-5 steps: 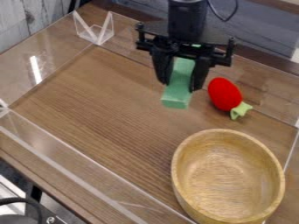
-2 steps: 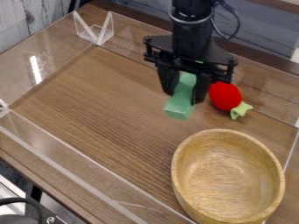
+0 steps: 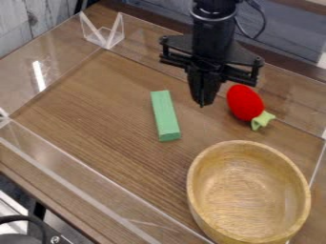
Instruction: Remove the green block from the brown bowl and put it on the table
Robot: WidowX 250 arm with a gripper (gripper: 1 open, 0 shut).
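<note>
The green block point(image 3: 165, 115) lies flat on the table point(image 3: 90, 105), outside the brown bowl point(image 3: 211, 157). The bowl sits at the front right and has nothing in it. My gripper point(image 3: 204, 96) hangs pointing straight down just to the right of the block's far end. Its two fingers are pressed together with nothing between them, and they stand apart from the block.
A red strawberry toy point(image 3: 243, 99) with a small green top point(image 3: 262, 121) lies right of the gripper. Clear acrylic walls point(image 3: 51, 57) run along the table's left, back and front edges. A small clear stand point(image 3: 102, 31) sits at the back left.
The green block, held tilted between the fingers before, now lies flat on the table left of the gripper. The jaws have closed on nothing.
</note>
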